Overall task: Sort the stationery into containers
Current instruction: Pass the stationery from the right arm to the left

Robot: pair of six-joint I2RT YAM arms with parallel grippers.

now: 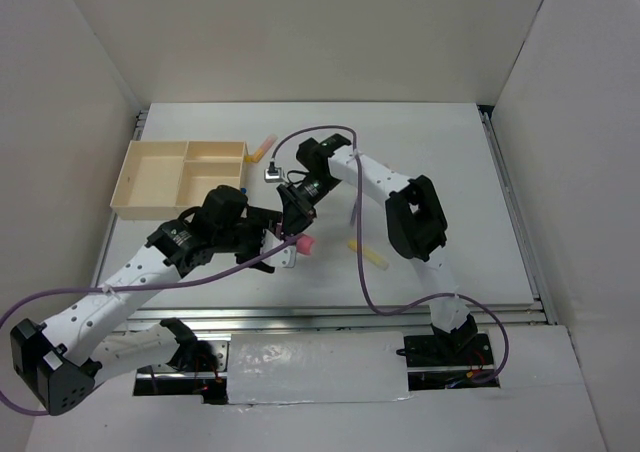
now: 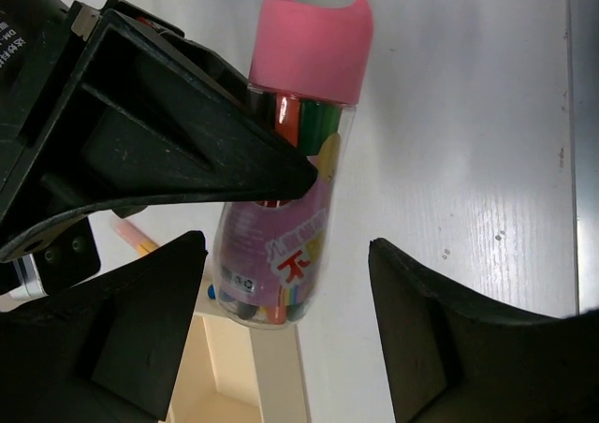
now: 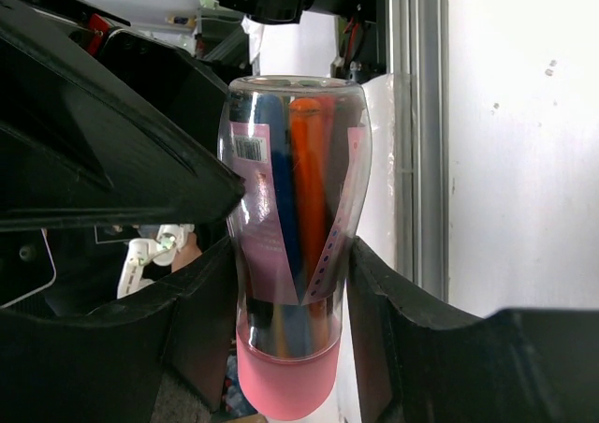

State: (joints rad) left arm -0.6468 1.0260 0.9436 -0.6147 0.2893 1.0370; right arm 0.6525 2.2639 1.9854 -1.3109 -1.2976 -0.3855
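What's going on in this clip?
The right end effector is clamped on a clear marker tube with a pink cap, just in front of the wooden tray. The left end effector sits open around the tube's lower part without gripping it. A yellow marker lies loose on the table.

Left arm (image 1: 120, 277) and right arm (image 1: 385, 184) converge mid-table. Right gripper (image 3: 292, 264) clamps marker bottle (image 3: 298, 161); left gripper (image 2: 285, 264) jaws spread wide.
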